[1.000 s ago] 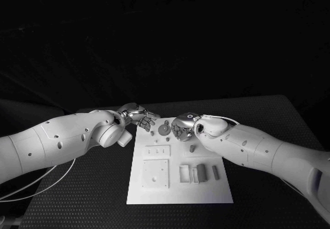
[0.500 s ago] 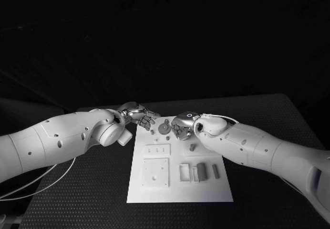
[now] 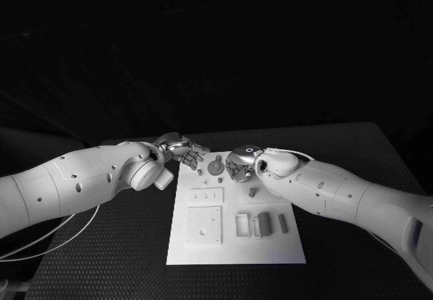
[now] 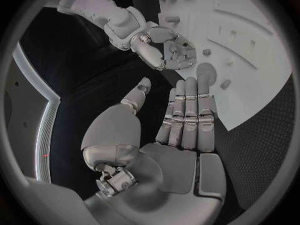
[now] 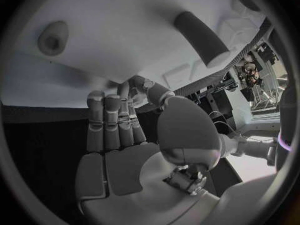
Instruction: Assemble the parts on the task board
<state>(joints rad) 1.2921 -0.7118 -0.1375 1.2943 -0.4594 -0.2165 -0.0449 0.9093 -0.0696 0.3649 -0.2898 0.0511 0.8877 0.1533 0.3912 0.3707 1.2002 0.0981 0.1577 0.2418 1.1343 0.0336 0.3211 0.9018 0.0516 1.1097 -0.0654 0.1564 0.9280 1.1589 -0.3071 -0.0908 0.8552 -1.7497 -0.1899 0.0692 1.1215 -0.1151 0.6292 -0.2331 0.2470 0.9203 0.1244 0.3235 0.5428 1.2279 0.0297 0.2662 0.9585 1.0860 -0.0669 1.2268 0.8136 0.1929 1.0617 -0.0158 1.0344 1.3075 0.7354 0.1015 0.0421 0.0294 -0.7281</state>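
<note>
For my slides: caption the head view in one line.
Both hands, left hand open and right hand partly closed, at the far end of the white task board, flanking a round grey part.

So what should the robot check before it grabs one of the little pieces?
1. Left hand free: ok, fingers straight, nothing in it.
2. Right hand free: ok, fingers partly curled, palm bare.
3. Round disc part within reach: ok, it lies on the task board between the two hands.
4. Hands apart from each other: ok, a gap shows between them in the head view.
5. Small peg standing upright: ok, it stands on the task board.
6. Task board flat on the table: ok, it lies level, with no corner lifted.
</note>
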